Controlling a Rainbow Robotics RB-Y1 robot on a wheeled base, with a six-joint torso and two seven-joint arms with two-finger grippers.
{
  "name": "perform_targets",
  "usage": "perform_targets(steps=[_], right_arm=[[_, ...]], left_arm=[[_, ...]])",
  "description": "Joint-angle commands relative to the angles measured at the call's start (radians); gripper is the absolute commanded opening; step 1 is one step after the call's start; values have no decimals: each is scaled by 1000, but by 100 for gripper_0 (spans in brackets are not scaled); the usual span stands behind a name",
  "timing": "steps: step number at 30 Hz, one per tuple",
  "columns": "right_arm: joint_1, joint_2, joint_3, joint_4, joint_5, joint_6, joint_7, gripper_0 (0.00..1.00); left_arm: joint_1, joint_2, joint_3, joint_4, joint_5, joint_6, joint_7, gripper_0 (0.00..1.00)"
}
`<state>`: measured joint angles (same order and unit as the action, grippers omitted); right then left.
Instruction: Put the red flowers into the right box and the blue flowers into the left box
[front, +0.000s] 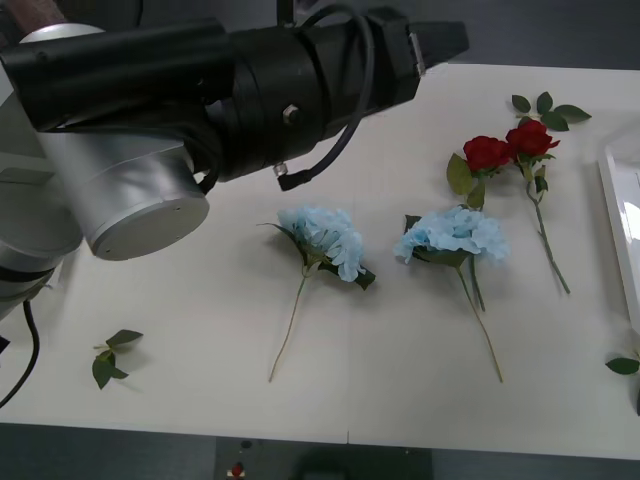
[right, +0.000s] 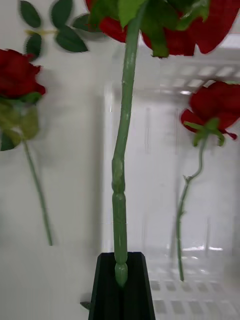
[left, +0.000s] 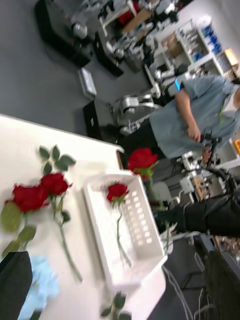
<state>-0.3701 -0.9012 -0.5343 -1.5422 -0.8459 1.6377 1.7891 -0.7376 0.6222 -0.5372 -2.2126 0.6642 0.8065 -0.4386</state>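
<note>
The right gripper (right: 120, 280), its black fingers closed tight on the base of a green stem, holds one red rose (left: 142, 160) upright, head away from the fingers, above the right box (left: 102, 235); directly beneath the held stem lies the box's white slotted floor (right: 165, 200), and on that floor, just beside the stem, rests a second red rose (right: 212, 107) with its stem running along the tray; beyond the box's rim, on the white table (front: 200, 330), lies a pair of red roses (front: 508, 148) with heads touching, a loose leaf sprig (front: 548, 108) near them; farther from the right gripper, toward the table's middle, lie two blue flowers, one (front: 455, 235) nearer the roses and the other (front: 325, 238) beside it, both with stems pointing toward the robot; another small leaf sprig (front: 112, 355) lies near the table's front edge; the left arm (front: 200, 90) reaches from the left across the table's back, its gripper right of the middle at the back edge, whether its fingers are parted cannot be told.
</note>
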Motion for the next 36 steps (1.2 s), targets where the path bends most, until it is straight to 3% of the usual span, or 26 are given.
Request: perform_targets(steps=[1,6,11,17,23,25,26,27,28,29,30,32,36], right_arm=[[33,-19,-6,-29,88,-33,-149,0],[69,-19,7,-27,182,-75,-234,0],[82,-21,62,42,284,-194,-255,0],[80,-19,129,195,315,-417,-252,0],[82,-19,172,283,327,-524,-258,4],[80,-21,174,292,324,-536,-255,15],[80,-21,172,292,321,-536,-254,27],[80,-22,172,292,317,-536,-254,51],[82,-25,172,290,312,-536,-252,69],[80,-25,171,292,300,-538,-249,82],[80,-28,171,292,286,-536,-249,90],[82,-38,169,292,248,-536,-244,100],[80,-64,172,284,151,-533,-226,100]], left_arm=[[76,60,19,-61,81,-10,-157,100],[176,113,19,-70,184,0,-310,100],[259,146,19,-70,207,125,-457,100],[311,154,20,-67,146,229,-483,100],[314,156,22,-61,98,306,-473,100],[305,156,20,-47,98,336,-469,100],[303,156,19,-36,98,341,-471,100],[302,149,16,-21,104,341,-471,100],[302,145,9,-6,104,341,-471,100],[300,134,0,14,103,339,-473,100],[300,126,-6,31,100,336,-474,100],[293,108,-26,73,83,330,-477,100],[270,77,-70,149,37,312,-483,100]])
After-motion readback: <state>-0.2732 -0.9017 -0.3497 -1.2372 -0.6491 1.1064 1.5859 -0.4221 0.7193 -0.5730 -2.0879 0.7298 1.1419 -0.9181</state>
